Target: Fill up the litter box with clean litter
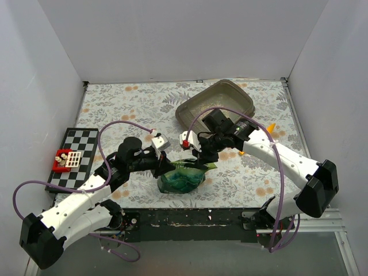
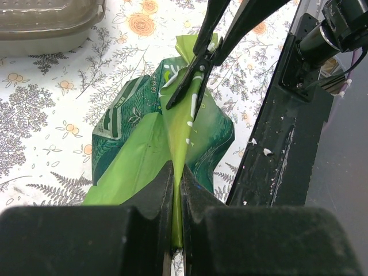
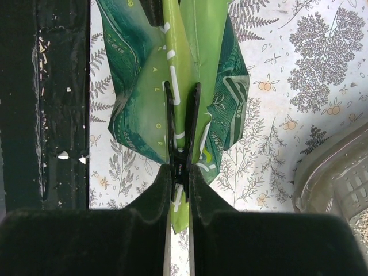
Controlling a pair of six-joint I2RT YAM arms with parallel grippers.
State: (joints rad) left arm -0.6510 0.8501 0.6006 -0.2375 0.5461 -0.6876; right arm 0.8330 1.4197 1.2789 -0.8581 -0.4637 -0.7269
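The grey-brown litter box [image 1: 215, 103] sits at the back right. It shows at the top left of the left wrist view [image 2: 46, 23] and at the right edge of the right wrist view [image 3: 339, 184], with pale litter granules [image 3: 359, 221] inside. A green glossy bag [image 1: 181, 178] lies near the front edge. My left gripper [image 1: 167, 164] is shut on the bag's light green top fold [image 2: 177, 144]. My right gripper [image 1: 201, 158] is shut on a black clip [image 3: 181, 132] that pinches the same fold [image 3: 204, 34]. The clip also shows in the left wrist view [image 2: 195, 75].
A chessboard [image 1: 72, 155] with a small red and white item [image 1: 64, 159] lies at the left. Orange parts of a scoop [image 1: 271, 126] show beside the right arm. The black front rail [image 1: 190, 218] runs just in front of the bag.
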